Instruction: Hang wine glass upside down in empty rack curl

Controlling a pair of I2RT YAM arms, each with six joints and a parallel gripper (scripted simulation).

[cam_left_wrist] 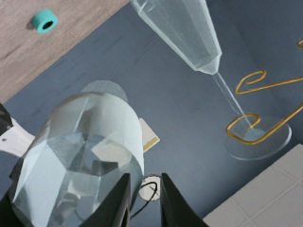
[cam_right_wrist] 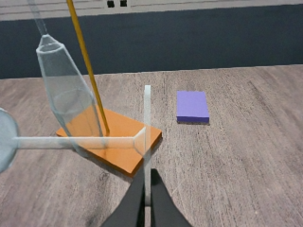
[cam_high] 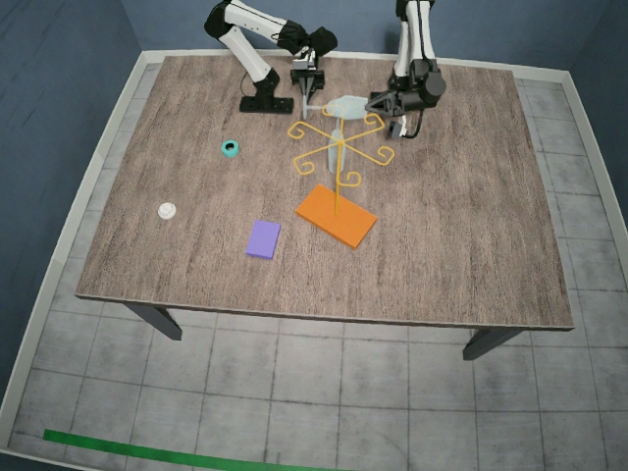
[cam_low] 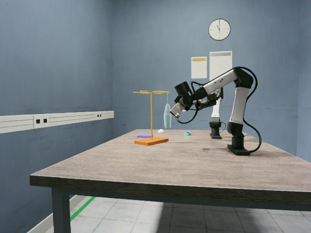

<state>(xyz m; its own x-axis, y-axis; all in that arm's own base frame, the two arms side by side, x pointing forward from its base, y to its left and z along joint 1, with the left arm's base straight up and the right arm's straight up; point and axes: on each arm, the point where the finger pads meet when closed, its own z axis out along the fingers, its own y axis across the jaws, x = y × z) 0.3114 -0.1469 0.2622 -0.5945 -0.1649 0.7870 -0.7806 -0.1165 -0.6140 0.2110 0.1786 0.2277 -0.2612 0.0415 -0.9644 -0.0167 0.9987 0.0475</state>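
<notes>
One wine glass (cam_high: 347,107) (cam_low: 184,110) (cam_left_wrist: 80,156) (cam_right_wrist: 80,143) level, bowl leftward; right fingers (cam_high: 313,86) grip foot (cam_high: 304,107) (cam_left_wrist: 106,87) (cam_right_wrist: 148,111), left fingers (cam_high: 380,107) slightly open.

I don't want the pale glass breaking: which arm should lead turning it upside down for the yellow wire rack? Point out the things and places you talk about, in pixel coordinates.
Right, probably. The right fingers (cam_high: 307,91) grip the sideways glass (cam_high: 347,107) (cam_left_wrist: 85,142) (cam_right_wrist: 76,143) by its foot; the left fingers (cam_high: 380,104) stand slightly apart beside the bowl.

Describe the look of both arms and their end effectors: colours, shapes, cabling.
Both arms have white links with black joints and black bases. A thin black cable loops along each. Small dark dots mark the white link seen nearest in the exterior view. Each end effector has two slim, dark, tapering fingers.
</notes>
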